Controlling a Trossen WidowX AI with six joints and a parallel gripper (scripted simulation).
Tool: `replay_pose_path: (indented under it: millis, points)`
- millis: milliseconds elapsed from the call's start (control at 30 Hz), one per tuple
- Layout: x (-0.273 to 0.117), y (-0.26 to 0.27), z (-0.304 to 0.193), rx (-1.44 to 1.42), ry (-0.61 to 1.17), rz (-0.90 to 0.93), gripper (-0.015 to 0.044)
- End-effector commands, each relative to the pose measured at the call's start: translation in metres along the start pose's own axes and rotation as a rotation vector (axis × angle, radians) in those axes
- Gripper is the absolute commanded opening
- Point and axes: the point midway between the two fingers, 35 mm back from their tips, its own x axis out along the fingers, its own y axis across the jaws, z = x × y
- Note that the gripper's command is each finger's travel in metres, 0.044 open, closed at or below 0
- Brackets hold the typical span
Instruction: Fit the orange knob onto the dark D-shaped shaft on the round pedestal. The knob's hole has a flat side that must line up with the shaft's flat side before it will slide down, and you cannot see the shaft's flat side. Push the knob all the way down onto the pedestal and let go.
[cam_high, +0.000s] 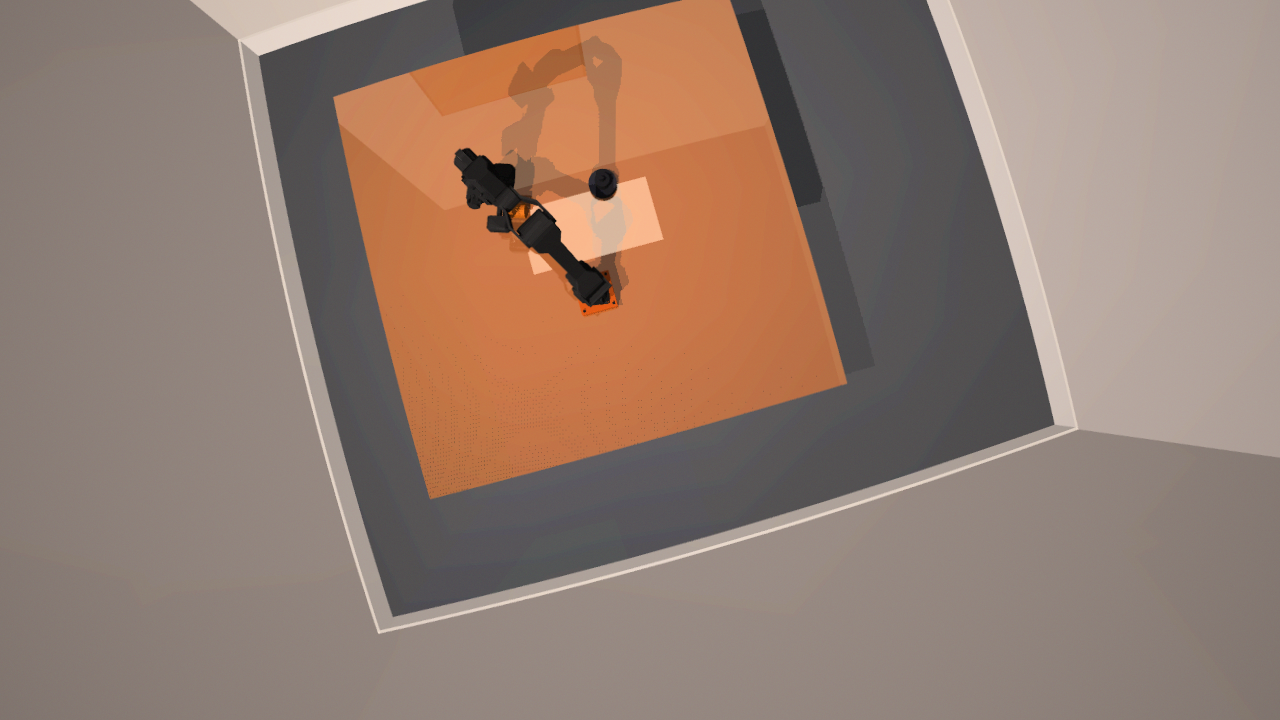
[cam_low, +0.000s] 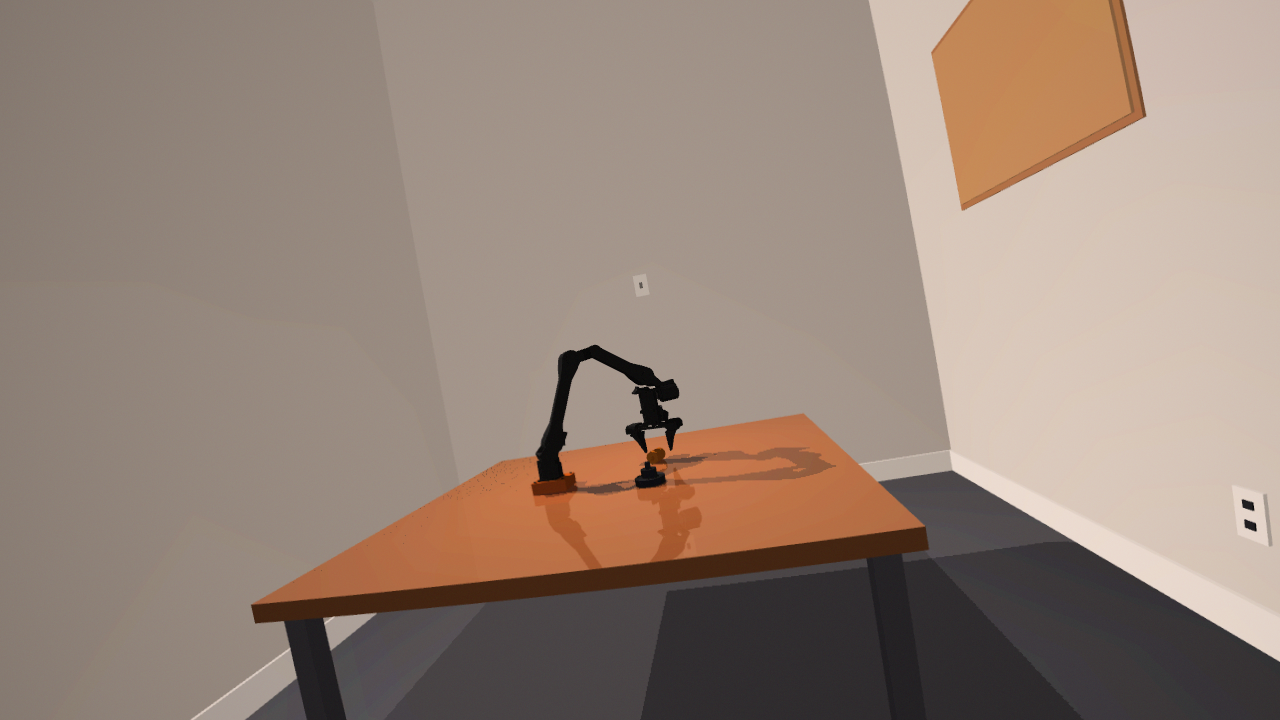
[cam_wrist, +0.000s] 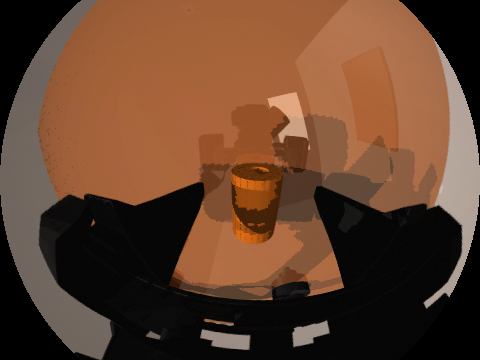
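The orange knob (cam_high: 519, 211) (cam_low: 656, 455) (cam_wrist: 256, 207) is a short cylinder lying on its side on the table. In the wrist view its end face with the hole shows at the top, partly in shadow; the hole's flat side cannot be made out. My gripper (cam_low: 657, 449) (cam_wrist: 260, 190) is open and empty, pointing down just above the knob, with one finger to each side of it. The dark round pedestal (cam_high: 603, 184) (cam_low: 649, 480) (cam_wrist: 291, 290) stands apart from the knob with its shaft (cam_low: 648, 466) upright and bare. The shaft's flat side is not visible.
The arm's orange base (cam_high: 599, 309) (cam_low: 553, 485) stands on the orange-brown table (cam_high: 626, 385) (cam_low: 429, 555). The arm reaches over the table and partly covers the knob in the top view. Shadows and reflections of the arm lie across the table top.
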Motion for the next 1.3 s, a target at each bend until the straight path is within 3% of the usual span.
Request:
replay_pose_path:
  millis: [0, 233, 500, 767, 1067, 1267]
  points:
    - [0.0113, 0.0025, -0.0019, 0.000, 0.008, 0.013, 0.0440]
    - [0.0184, 0.0029, -0.0023, 0.000, 0.008, 0.013, 0.0440]
    - [0.0184, 0.0029, -0.0023, 0.000, 0.008, 0.013, 0.0240]
    - [0.0184, 0.0029, -0.0023, 0.000, 0.008, 0.013, 0.0240]
    - [0.0184, 0.0029, -0.0023, 0.000, 0.008, 0.013, 0.0180]
    - [0.0173, 0.0027, -0.0032, 0.000, -0.009, 0.012, 0.0179]
